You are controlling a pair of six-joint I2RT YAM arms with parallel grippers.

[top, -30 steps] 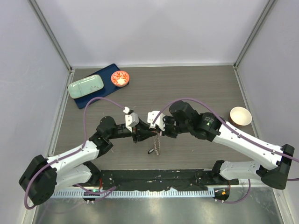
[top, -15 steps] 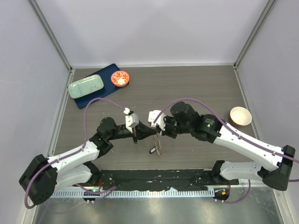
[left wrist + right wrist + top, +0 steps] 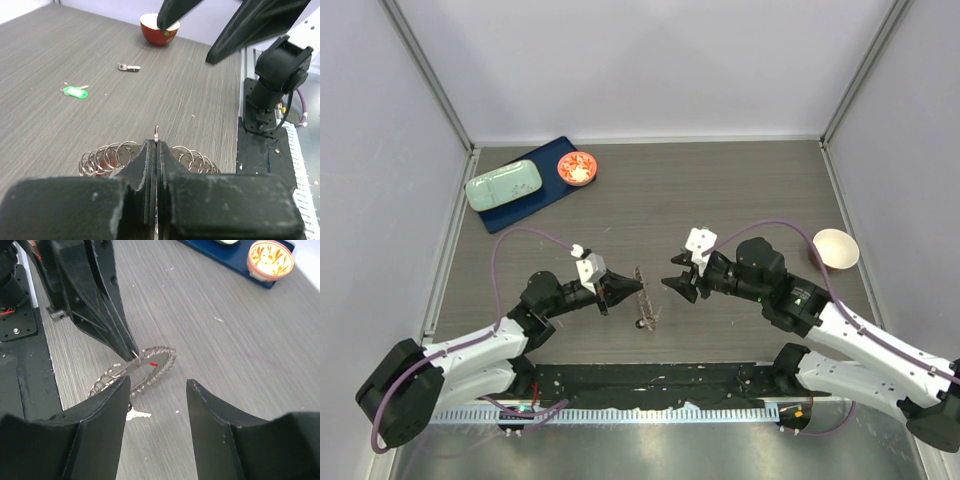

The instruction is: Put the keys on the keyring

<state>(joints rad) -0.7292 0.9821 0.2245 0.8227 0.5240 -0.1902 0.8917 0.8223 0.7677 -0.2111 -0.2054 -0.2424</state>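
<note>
The keyring point(image 3: 159, 361), a grey ring fringed with small wire loops, hangs tilted from my left gripper point(image 3: 156, 146), which is shut on one loop at its rim. From above, the keyring point(image 3: 643, 298) shows edge-on just past my left gripper point(image 3: 632, 287). A small red tag point(image 3: 153, 363) shows at the ring's inner side. My right gripper point(image 3: 158, 384) stands open and empty a little to the right of the ring, seen from above as the right gripper point(image 3: 676, 275). A green-tagged key point(image 3: 76, 91) lies on the table. A black-headed key point(image 3: 129, 67) lies beyond it.
A silver key point(image 3: 137, 415) hangs from the ring. A red bowl point(image 3: 835, 248) stands at the right. At the back left, a blue tray point(image 3: 542, 199) carries a green case point(image 3: 504, 185) and a small orange bowl point(image 3: 577, 167). The black base rail point(image 3: 650, 380) runs along the near edge.
My right gripper has opened, let go of the keyring and pulled back to the right. My left gripper has shut on the ring and now holds it alone, slightly nearer the front.
</note>
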